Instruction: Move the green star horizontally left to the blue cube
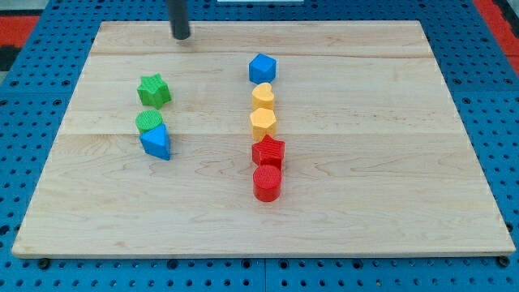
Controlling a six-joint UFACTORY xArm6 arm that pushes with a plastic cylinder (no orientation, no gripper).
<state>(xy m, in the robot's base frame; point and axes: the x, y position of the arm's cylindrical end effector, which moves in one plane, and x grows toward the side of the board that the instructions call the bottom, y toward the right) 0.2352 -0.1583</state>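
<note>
Green star [154, 90] sits flat on the wooden board [365, 219], bright and ridged, well apart from the blue cube [263, 68] at its two o'clock. Just at its six o'clock, a green cylinder [149, 122] touches a blue wedge-like block [156, 143]. Under the cube run two yellow blocks [263, 96] [263, 123], a red star [268, 152] and a red cylinder [267, 183]. My tip [181, 36], a bare dark rod holding nothing, stands at the star's one o'clock, clear of every block.
</note>
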